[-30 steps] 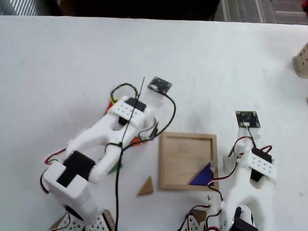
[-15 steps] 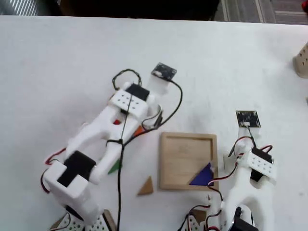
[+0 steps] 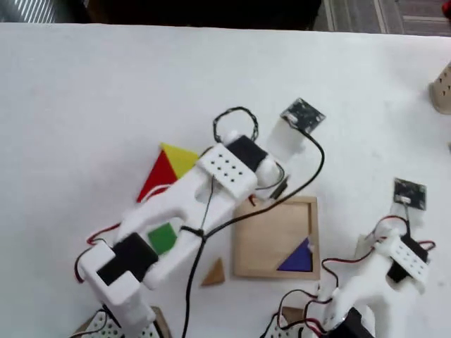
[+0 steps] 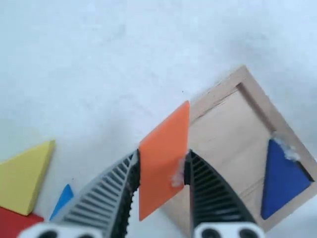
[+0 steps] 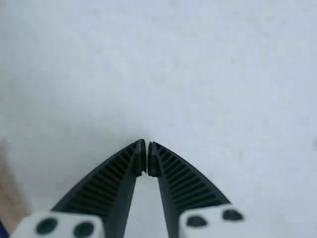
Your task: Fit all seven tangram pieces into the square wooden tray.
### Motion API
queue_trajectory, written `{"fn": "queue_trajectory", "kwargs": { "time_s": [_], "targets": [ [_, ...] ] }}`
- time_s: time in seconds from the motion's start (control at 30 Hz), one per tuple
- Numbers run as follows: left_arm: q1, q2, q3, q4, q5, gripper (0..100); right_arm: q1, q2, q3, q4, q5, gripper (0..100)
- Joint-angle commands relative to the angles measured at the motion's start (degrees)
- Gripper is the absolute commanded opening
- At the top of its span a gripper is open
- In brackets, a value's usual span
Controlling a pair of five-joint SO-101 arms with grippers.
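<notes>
The left jaws are gripping a flat orange piece and are holding it over a corner of the square wooden tray. A blue triangle is lying inside the tray, in one corner. The right jaws are hanging closed and empty above the white table, near the tray.

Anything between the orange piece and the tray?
Nothing visible. The left tool holds the orange piece at the edge of the tray; the blue triangle lies in a far corner, leaving bare floor.
</notes>
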Motion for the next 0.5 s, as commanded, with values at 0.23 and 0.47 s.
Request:
{"fn": "queue_trajectory", "kwargs": {
  "time_s": [0.23, 0.47],
  "targets": [
    [7.0, -0.3, 14.6, -21.1, 0.0, 4, 21.3, -1.8, -4.8, -4.2, -0.3, 2.1],
    [8.7, -0.3, 16.3, -22.7, 0.1, 12, 29.8, -1.3, -12.5, -9.2, 1.0, 2.1]
  ]
}}
